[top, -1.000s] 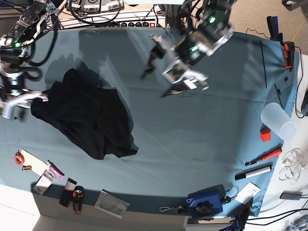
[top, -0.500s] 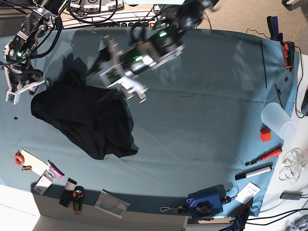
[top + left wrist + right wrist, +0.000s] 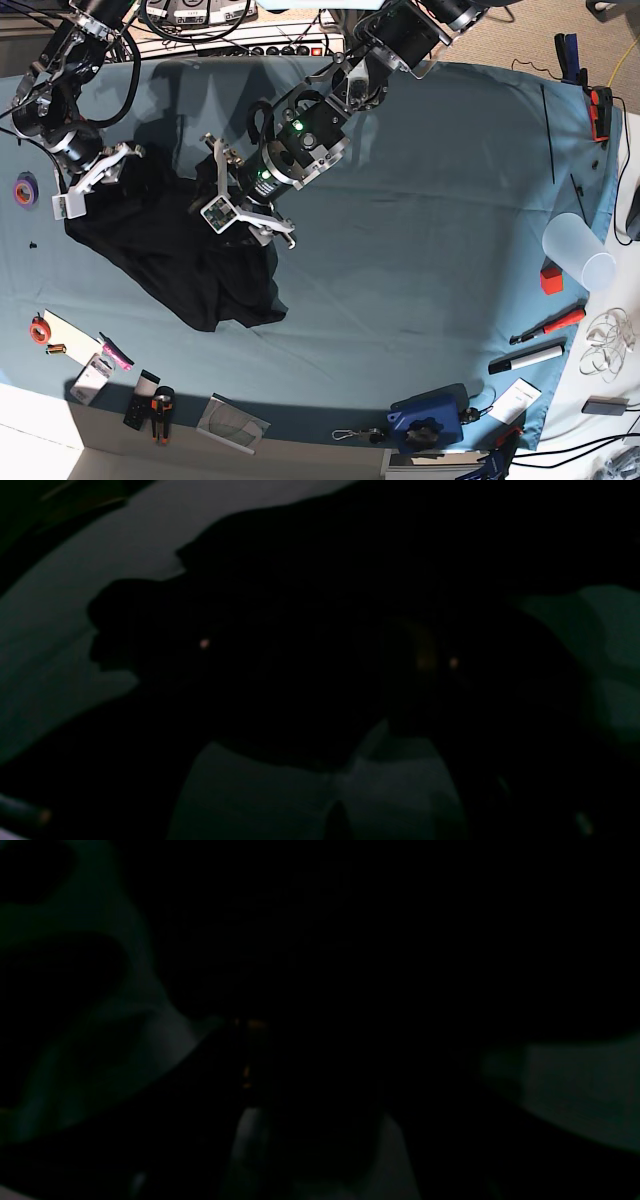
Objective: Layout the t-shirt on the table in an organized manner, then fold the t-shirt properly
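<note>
Having swung across the tabletop (image 3: 420, 250) within a second, the left gripper (image 3: 245, 212) hangs open-fingered over the crumpled t-shirt (image 3: 180, 255) while the right gripper (image 3: 95, 180), fingers spread, nears its edge, suggesting grasping comes next.

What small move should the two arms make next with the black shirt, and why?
Probably lower both grippers and close them on cloth. The t-shirt lies crumpled on the table, the left gripper is at its upper right edge and the right gripper at its upper left corner, both apparently open.
</note>
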Robot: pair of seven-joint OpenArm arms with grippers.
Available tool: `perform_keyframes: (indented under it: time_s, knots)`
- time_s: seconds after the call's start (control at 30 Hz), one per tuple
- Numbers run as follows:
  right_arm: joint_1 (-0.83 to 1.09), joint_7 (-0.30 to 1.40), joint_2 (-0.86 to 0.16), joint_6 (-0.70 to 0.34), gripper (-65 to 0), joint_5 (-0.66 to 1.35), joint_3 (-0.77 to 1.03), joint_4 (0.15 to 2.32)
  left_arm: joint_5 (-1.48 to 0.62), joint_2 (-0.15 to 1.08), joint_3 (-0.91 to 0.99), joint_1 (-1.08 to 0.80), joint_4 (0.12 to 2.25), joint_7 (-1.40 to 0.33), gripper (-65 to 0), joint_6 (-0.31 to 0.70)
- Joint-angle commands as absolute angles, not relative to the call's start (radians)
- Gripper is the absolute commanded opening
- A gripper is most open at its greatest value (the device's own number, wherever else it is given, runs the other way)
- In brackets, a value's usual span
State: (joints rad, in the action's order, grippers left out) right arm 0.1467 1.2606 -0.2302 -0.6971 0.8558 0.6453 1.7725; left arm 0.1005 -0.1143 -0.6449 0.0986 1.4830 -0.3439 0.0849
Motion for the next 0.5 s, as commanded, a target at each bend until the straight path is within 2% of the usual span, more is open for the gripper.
perform_keyframes:
  time_s: [0.0,0.1,0.2,0.37,0.4,0.47]
  knots:
    - [0.138,1.242,-0.247,-0.698,-40.6,0.898,0.649,1.789,0.094,-0.132,-0.645,0.117,1.504,-0.347,-24.0,0.064]
    - [0.136,1.222,-0.246,-0.698,-40.6,0.919,0.649,1.789,0.098,-0.131,-0.645,0.116,1.504,-0.414,-24.0,-0.042]
    - [0.132,1.208,-0.244,-0.698,-40.6,0.919,0.647,1.789,0.189,-0.13,-0.645,0.117,1.504,-0.451,-24.3,-0.147]
    - [0.13,1.18,-0.241,-0.698,-41.2,0.926,0.591,1.789,0.308,-0.13,-0.645,0.117,1.504,-0.456,-34.7,-0.281]
    - [0.13,1.173,-0.241,-0.698,-45.1,0.925,0.568,1.789,0.308,-0.13,-0.645,0.117,1.504,-0.457,-35.6,-0.305]
    - [0.126,1.154,-0.241,-0.698,-57.5,0.922,0.524,1.789,0.308,-0.13,-0.645,0.117,1.504,-0.457,-36.3,-0.326]
